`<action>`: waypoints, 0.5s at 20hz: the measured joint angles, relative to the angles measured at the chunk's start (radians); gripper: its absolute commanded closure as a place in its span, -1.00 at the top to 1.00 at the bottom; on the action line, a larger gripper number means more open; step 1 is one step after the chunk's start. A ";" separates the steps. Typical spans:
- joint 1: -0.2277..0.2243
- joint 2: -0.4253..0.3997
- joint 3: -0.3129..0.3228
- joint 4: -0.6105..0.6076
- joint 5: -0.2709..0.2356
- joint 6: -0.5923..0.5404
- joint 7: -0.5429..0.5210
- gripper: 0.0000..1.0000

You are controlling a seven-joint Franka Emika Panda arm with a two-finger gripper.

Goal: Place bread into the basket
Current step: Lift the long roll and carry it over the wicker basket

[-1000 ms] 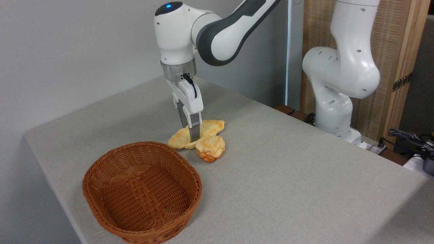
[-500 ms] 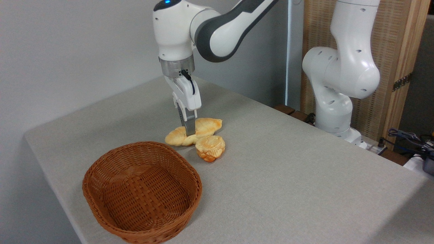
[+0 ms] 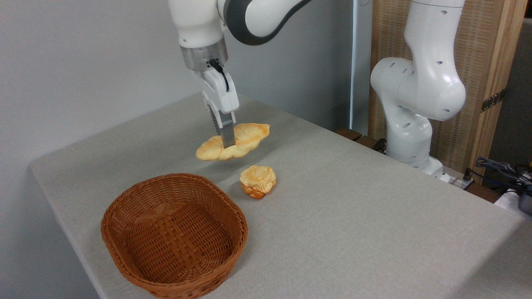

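Note:
The long braided golden-brown bread (image 3: 245, 139) hangs level in the air above the table, held across its middle. My gripper (image 3: 227, 142) is shut on it, pointing straight down from the white arm. The oval reddish-brown wicker basket (image 3: 124, 207) stands with nothing in it at the front left, lower and nearer than the loaf. The far finger is hidden behind the bread.
A small round ruffled bun (image 3: 258, 181) lies on the grey table (image 3: 353, 216) just right of the basket's far rim. The robot's white base (image 3: 415, 124) stands at the back right, with cables (image 3: 498, 168) beyond the table's right edge.
The gripper has risen with the bread, lifting it off the table and slightly leftward. The bun and basket have stayed put.

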 measured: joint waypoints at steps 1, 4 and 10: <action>0.002 0.014 0.016 0.034 -0.003 -0.007 0.002 -0.84; 0.007 0.043 0.043 0.090 -0.022 -0.007 0.010 -0.84; 0.025 0.137 0.108 0.206 -0.046 0.092 0.012 -0.80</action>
